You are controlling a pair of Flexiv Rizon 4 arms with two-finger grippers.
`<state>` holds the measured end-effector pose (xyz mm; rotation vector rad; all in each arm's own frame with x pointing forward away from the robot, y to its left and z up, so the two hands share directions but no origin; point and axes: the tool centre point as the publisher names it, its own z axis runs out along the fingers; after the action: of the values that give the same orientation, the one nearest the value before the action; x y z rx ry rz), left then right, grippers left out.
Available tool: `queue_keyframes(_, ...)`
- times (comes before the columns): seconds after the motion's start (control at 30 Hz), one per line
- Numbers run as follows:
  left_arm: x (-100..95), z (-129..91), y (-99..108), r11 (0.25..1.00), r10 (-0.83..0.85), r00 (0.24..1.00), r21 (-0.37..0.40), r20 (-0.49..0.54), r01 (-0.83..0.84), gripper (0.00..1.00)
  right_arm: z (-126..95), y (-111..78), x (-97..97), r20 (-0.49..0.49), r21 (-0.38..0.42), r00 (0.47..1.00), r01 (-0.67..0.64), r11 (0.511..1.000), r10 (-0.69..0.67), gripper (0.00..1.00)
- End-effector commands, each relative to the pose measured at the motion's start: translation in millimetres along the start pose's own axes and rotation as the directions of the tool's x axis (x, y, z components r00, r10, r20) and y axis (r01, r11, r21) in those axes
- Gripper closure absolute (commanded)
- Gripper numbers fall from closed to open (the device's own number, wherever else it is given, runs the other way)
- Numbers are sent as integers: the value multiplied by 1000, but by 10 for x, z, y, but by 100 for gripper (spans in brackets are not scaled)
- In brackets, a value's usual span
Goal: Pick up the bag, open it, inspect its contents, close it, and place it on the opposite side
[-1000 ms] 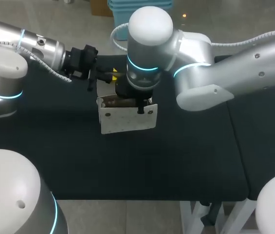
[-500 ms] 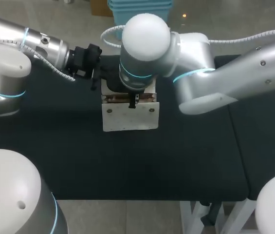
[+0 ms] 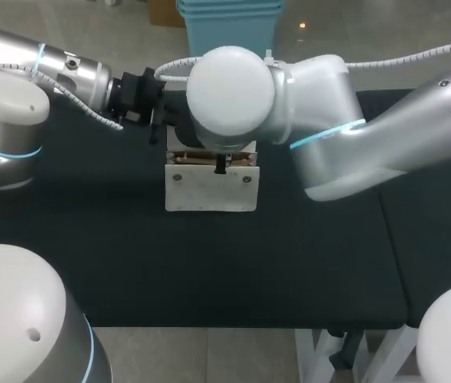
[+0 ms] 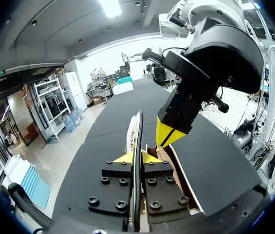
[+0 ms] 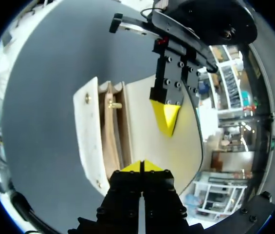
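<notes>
A white bag (image 3: 209, 190) with two metal studs stands on the black table (image 3: 305, 263), its mouth open and a tan lining (image 5: 110, 136) showing. My left gripper (image 4: 136, 158) comes in from the left and is shut on the thin raised flap (image 4: 138, 127) of the bag. In the right wrist view one of its yellow fingertips (image 5: 167, 117) lies on the white flap. My right gripper (image 5: 142, 165) hangs just above the bag's mouth, shut, with nothing seen between its tips. It points down next to the flap (image 4: 169, 138). In the head view my right arm's wrist largely (image 3: 233, 96) hides both grippers' tips.
The black tabletop spreads to the front and to both sides of the bag. A seam (image 3: 383, 199) divides it from a second panel at the right. My left arm's body (image 3: 9, 120) stands at the far left edge.
My right gripper has shut, and it has risen higher over the bag. The bag has turned from tilted to square, with its front wall upright.
</notes>
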<state>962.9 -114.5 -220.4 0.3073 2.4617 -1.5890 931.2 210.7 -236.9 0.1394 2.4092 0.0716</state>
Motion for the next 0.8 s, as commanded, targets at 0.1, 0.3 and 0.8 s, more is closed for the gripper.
queue_keyframes(0.1, -28, -67, -68, 1000, -1, 1000, 23, 9, 0, 100, -317, -207, 40, 75, -12, 997, 1, 1000, 0, 100)
queue_keyframes(0.3, -115, -100, -124, 990, -86, 996, 107, -29, 88, 100, -557, -295, 140, 134, -14, 991, 4, 1000, -2, 100)
queue_keyframes(0.8, -298, 223, 475, 984, -159, 985, 76, -71, 164, 100, -767, -430, 620, 197, -18, 980, 26, 1000, -22, 100)
